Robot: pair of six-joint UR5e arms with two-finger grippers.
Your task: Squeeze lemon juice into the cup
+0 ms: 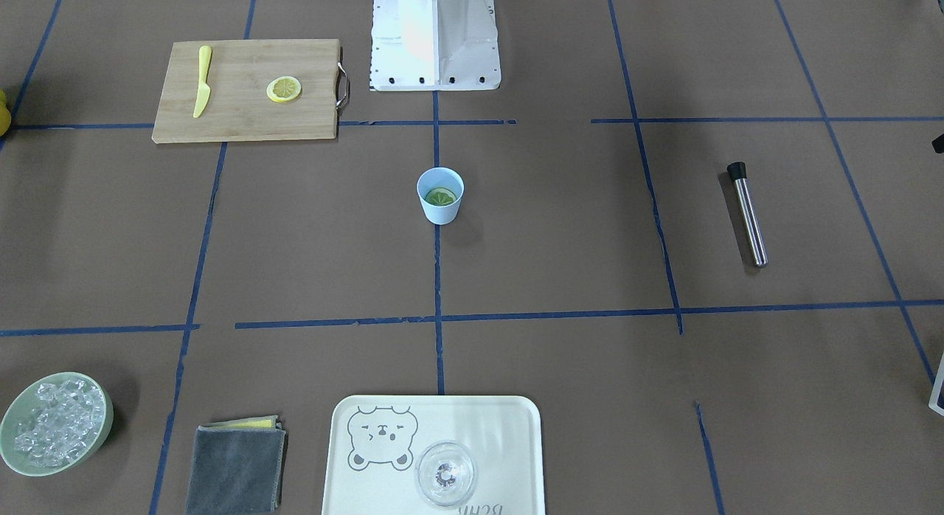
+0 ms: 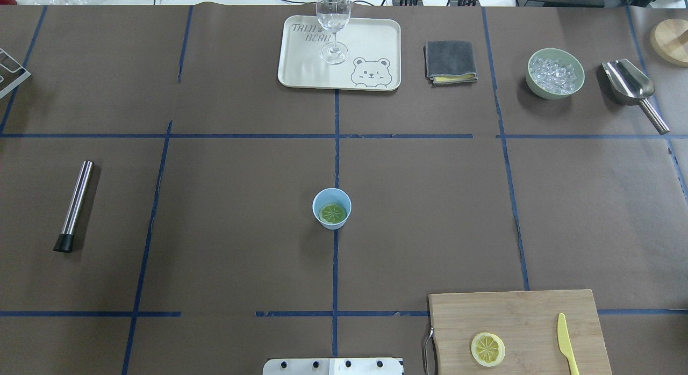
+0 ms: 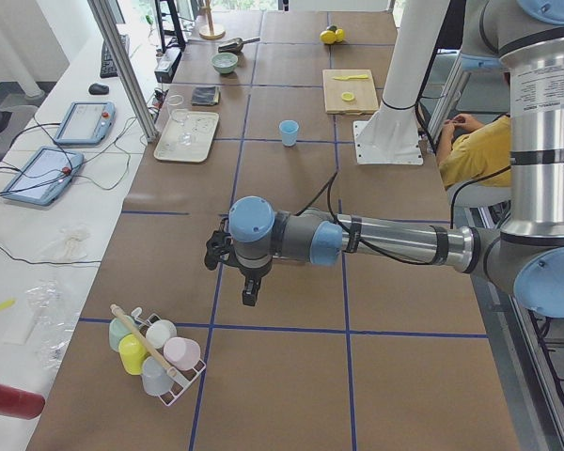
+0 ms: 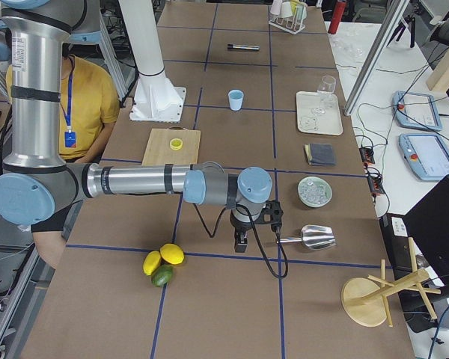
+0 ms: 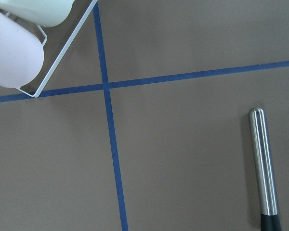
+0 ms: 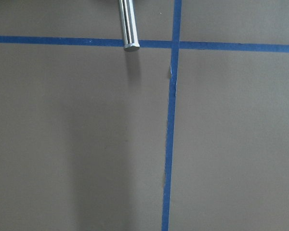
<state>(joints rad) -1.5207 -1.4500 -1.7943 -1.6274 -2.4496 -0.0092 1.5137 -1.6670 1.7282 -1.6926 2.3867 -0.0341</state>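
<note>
The light-blue cup [image 1: 442, 214] stands at the table's middle on the blue centre line, also in the overhead view [image 2: 317, 204]. The small round lime piece [image 1: 440, 198] lies inside it, cut face up [image 2: 332, 213]. My left gripper [image 3: 250, 293] hangs over bare table far from the cup, near the cup rack. My right gripper [image 4: 240, 243] hangs over the table's other end near the scoop. Both show only in the side views, and both are open. Neither wrist view shows any fingers.
A cutting board [image 2: 516, 321] holds a flat lemon slice [image 2: 488, 348] and a yellow knife [image 2: 566, 345]. A metal muddler [image 2: 75, 204] lies on my left. Farther off are a tray [image 2: 301, 69] with a clear glass [image 2: 334, 20], a grey cloth [image 2: 450, 60], a bowl of ice [image 2: 555, 73] and a scoop [image 2: 631, 87].
</note>
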